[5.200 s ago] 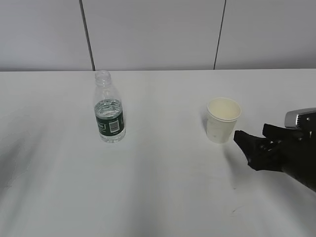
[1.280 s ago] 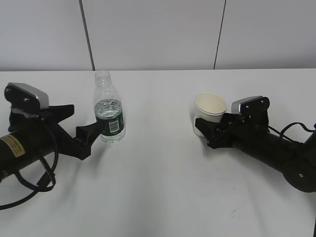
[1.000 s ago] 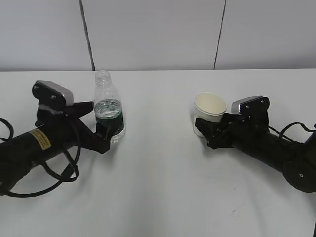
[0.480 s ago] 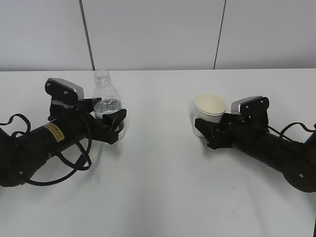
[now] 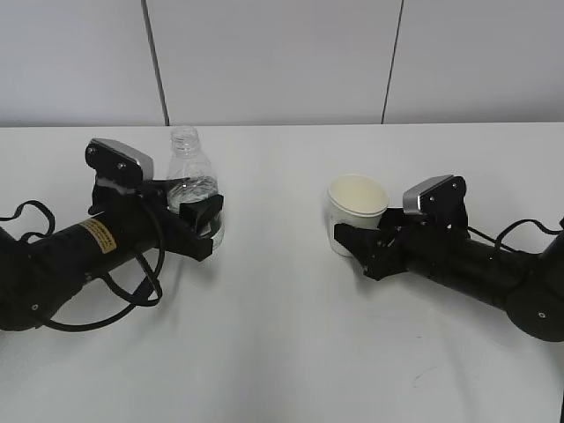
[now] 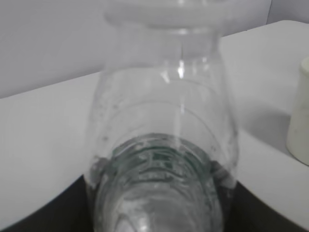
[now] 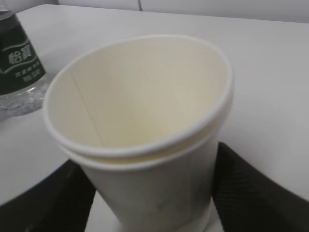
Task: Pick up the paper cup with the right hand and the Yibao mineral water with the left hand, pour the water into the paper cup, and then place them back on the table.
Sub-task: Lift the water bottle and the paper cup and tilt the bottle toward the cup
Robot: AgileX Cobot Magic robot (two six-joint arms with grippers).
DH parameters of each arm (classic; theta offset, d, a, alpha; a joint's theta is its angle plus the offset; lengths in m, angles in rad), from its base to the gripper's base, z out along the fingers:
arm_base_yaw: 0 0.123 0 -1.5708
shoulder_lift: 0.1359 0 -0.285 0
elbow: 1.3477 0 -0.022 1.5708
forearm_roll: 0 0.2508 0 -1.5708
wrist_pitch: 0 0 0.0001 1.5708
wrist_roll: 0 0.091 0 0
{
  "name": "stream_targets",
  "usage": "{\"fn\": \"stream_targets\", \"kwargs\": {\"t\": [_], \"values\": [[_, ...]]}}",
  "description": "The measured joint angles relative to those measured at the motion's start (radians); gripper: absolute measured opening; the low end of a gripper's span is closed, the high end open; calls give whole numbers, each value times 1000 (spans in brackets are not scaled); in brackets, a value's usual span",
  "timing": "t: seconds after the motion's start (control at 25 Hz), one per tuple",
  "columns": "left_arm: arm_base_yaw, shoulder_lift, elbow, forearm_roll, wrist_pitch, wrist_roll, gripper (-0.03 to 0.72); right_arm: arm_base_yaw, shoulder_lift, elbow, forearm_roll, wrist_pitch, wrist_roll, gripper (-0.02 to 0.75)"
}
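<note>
The Yibao mineral water (image 5: 189, 181) stands upright and uncapped on the white table (image 5: 282, 352), with water in its lower part. My left gripper (image 5: 199, 214) is shut round its green label band. In the left wrist view the bottle (image 6: 159, 135) fills the frame between the dark fingers (image 6: 251, 212). My right gripper (image 5: 354, 243) is shut on the lower part of the empty paper cup (image 5: 356, 201), which is upright. In the right wrist view the cup (image 7: 145, 121) sits between both fingers (image 7: 256, 188). I cannot tell whether the cup touches the table.
The bottle's label shows at the top left of the right wrist view (image 7: 19, 63), and the cup's side shows at the right edge of the left wrist view (image 6: 301, 111). A grey panelled wall (image 5: 282, 62) runs behind the table.
My right gripper has carried the cup a little to the left, toward the bottle. My left gripper came in round the bottle and has stayed there over the last half second.
</note>
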Motion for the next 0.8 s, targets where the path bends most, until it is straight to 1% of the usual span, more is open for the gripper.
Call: {"fn": "stream_targets", "kwargs": {"t": [0.12,0.36,0.6,0.8], "values": [[0,-28,0,24,49,0,375,0,2,-17,-69,0,29,549],[0,-111,1,82,220,0,375,14,2,-58,-197,2,101,549],[0,-201,1,151,357,12,372,82,2,-85,-259,2,138,538],[0,-297,4,187,496,50,372,118,2,-108,-309,2,180,533]]}}
